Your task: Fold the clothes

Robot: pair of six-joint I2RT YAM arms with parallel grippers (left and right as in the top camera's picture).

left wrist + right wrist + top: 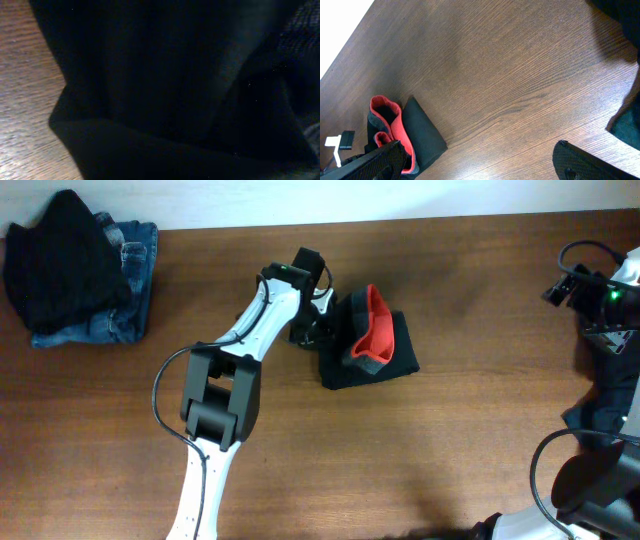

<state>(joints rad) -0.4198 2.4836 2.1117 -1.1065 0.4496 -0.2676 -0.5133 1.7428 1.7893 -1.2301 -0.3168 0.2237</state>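
Overhead: my left pincer (316, 320) is at the left edge of the folded black garment (385, 365), mid-worktop (450, 460). If cloth catches when it pulls away, the fold may open. Left wrist: only dark fabric and some worktop are visible, so I cannot tell its opening. Right wrist: the right pincer (480, 150) is wide open and empty.

Folded red-trimmed black garment (398, 358) mid-table, dark cloth (62, 258) on jeans (138, 252)
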